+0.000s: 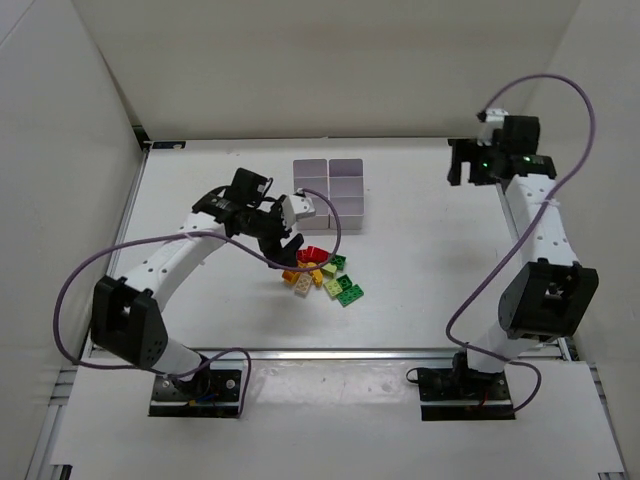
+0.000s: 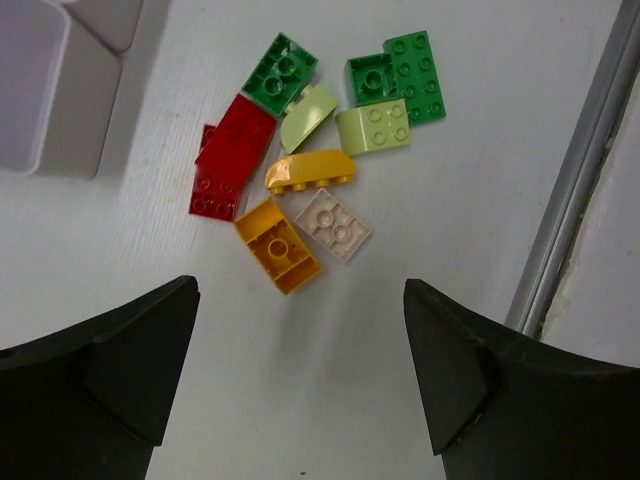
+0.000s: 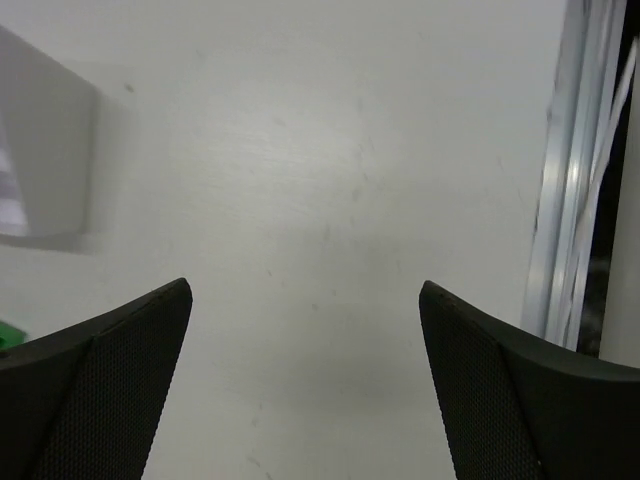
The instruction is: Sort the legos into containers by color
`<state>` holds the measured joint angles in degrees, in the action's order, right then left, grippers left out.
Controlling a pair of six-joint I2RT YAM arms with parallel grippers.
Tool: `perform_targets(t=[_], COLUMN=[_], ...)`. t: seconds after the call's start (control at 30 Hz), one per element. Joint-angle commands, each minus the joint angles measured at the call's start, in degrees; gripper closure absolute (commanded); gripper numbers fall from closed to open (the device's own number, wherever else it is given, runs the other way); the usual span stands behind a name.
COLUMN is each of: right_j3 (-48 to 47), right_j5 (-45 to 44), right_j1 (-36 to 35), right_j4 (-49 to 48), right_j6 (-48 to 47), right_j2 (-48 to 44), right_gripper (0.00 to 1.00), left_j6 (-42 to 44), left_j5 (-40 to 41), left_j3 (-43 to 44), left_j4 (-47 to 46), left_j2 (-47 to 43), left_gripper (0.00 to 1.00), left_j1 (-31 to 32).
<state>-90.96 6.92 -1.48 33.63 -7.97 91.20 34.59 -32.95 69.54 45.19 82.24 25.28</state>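
The legos (image 1: pixel 320 272) lie in a loose pile on the white table just in front of the containers (image 1: pixel 329 193), a 2-by-3 block of white bins. In the left wrist view I see two red bricks (image 2: pixel 232 150), green bricks (image 2: pixel 280 72), lime bricks (image 2: pixel 372 127), an orange slope (image 2: pixel 312 170), an orange brick (image 2: pixel 277 245) and a cream brick (image 2: pixel 335 225). My left gripper (image 1: pixel 283 250) (image 2: pixel 300 370) is open and empty, hovering at the pile's left edge. My right gripper (image 1: pixel 460 165) (image 3: pixel 305 390) is open and empty over bare table at the far right.
A metal rail (image 2: pixel 575 190) runs along the table's near edge, and another (image 3: pixel 560 200) along its right side. A bin corner (image 2: pixel 50 90) shows in the left wrist view, and a bin wall (image 3: pixel 40 160) in the right wrist view. White walls enclose the table.
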Motion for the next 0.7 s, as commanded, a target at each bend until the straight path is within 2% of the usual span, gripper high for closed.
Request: perform_targets(t=[0.0, 0.03, 0.27, 0.67], right_j3=[3.3, 3.7, 6.3, 6.7], right_j5=[7.9, 8.7, 12.8, 14.1], right_j1=[8.2, 9.5, 9.9, 9.9], right_j4=[5.0, 5.1, 4.1, 3.0], right_j6=[-0.8, -0.8, -1.7, -2.4], right_j2=[-2.1, -2.4, -5.9, -5.9], right_gripper=[0.03, 0.03, 0.03, 0.02], left_j6=[9.8, 11.5, 21.7, 28.1], left_j5=[-5.4, -7.6, -9.8, -9.4], left_j3=[4.7, 5.5, 12.1, 18.2], left_j4=[0.4, 0.3, 0.4, 0.3], left_j2=[4.9, 5.9, 14.0, 23.5], left_gripper=[0.07, 0.07, 0.08, 0.19], left_j1=[-0.4, -0.6, -0.2, 2.9])
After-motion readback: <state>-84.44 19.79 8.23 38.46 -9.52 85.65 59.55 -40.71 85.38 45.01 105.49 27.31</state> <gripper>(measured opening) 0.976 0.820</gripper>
